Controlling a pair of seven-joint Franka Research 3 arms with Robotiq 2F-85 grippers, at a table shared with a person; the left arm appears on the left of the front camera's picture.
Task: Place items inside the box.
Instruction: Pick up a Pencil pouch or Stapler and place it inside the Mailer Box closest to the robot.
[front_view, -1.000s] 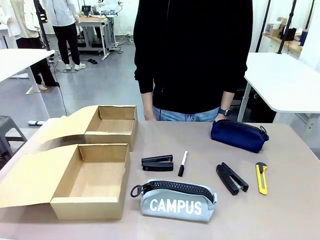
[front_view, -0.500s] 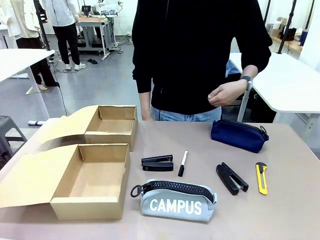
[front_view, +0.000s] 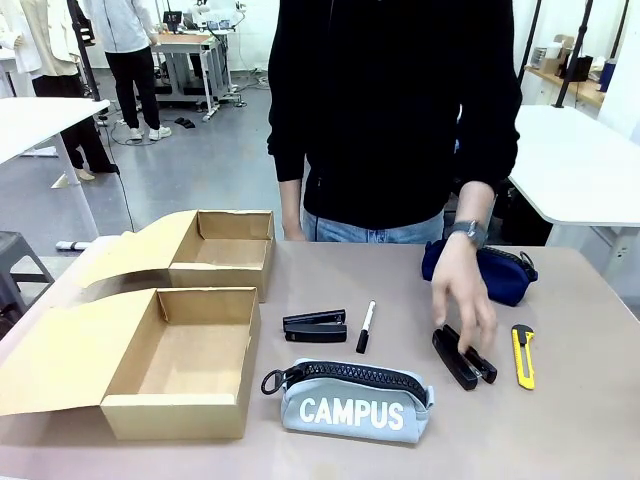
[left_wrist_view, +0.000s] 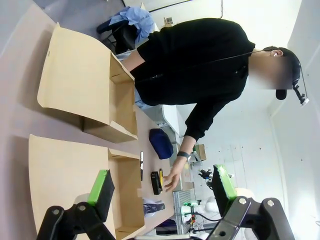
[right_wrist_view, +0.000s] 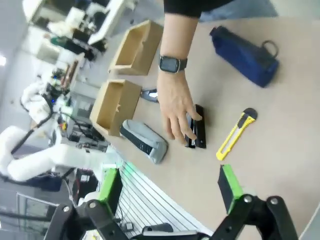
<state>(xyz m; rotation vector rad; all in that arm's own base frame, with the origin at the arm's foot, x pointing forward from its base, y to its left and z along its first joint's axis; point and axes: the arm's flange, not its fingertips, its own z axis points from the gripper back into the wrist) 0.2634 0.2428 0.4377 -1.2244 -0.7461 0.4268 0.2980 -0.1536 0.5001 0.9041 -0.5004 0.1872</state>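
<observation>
1. Left gripper (left_wrist_view: 161, 176): stands wide open with its green pads far apart. Holds nothing. Hangs above the table (front_view: 580, 430) on the side with the boxes.
2. Right gripper (right_wrist_view: 170, 186): wide open too, grips nothing. Hangs above the table, with the yellow knife (right_wrist_view: 235, 134) at about 1 o'clock in its own view.
3. Person's hand (front_view: 462, 300): comes down from 12 o'clock with a watch (front_view: 467, 231) on the wrist. Rests its fingertips on the right stapler (front_view: 462, 360).
4. Right stapler: lies flat on the table. Sits just at 9 o'clock of the yellow knife and at 6 o'clock of the navy pouch (front_view: 505, 276).
5. Navy pouch: lies at the far right of the table, partly behind the person's hand.
6. Marker (front_view: 366, 326): lies near the middle, pointing roughly from 12 to 6 o'clock.
7. Left stapler (front_view: 315, 326): lies just at 9 o'clock of the marker, not touching it.
8. "CAMPUS" pouch (front_view: 355, 402): grey, zip on top. Lies at 6 o'clock of the marker and the left stapler.
9. Near box (front_view: 170, 417): open, lid folded out toward 9 o'clock. Stands at 9 o'clock of the "CAMPUS" pouch.
10. Far box (front_view: 222, 278): open as well. Stands at 12 o'clock of the near box.
11. Pouches, staplers, marker and knife: all on the table, outside both boxes.
</observation>
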